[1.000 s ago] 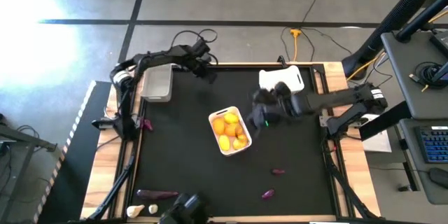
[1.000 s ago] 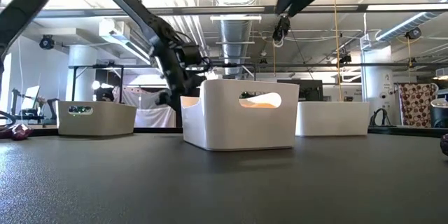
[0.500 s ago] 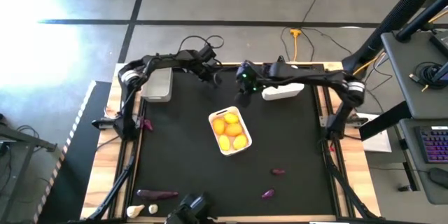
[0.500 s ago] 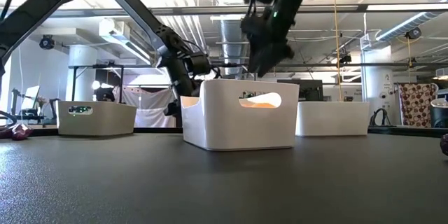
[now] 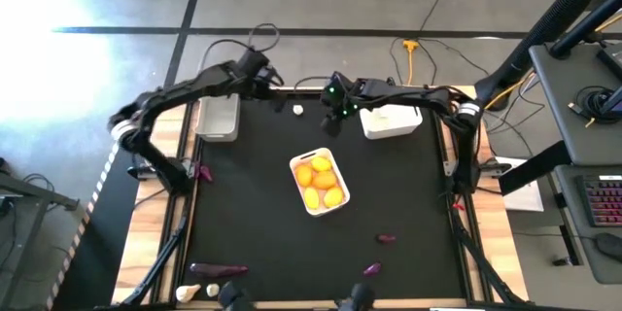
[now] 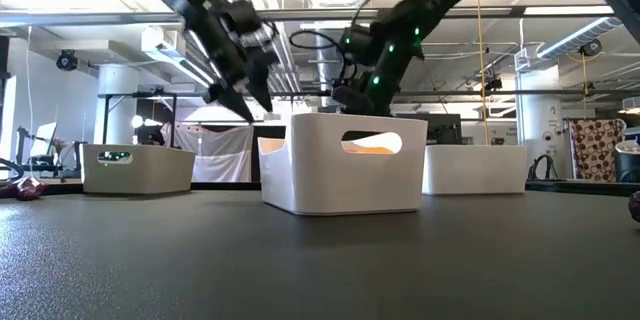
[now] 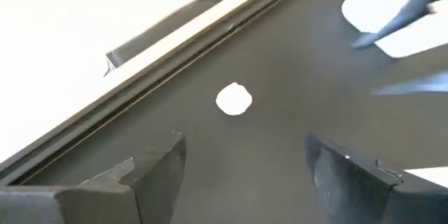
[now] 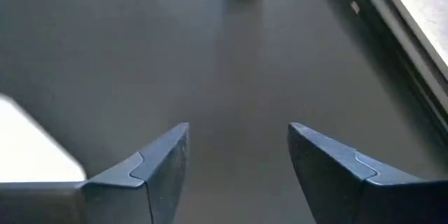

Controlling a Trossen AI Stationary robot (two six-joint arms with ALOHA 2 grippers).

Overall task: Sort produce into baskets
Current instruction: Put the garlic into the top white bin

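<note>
Produce first: high view, a small white garlic-like bulb [image 5: 297, 110] now lies bare on the black table [image 5: 253, 204] beyond the white fruit-filled basket [image 5: 320, 183], newly uncovered. Left claw [image 5: 273, 97] withdrew. Wrist views: left claw and right claw [image 8: 238, 150] both gape, empty, facing it.
</note>
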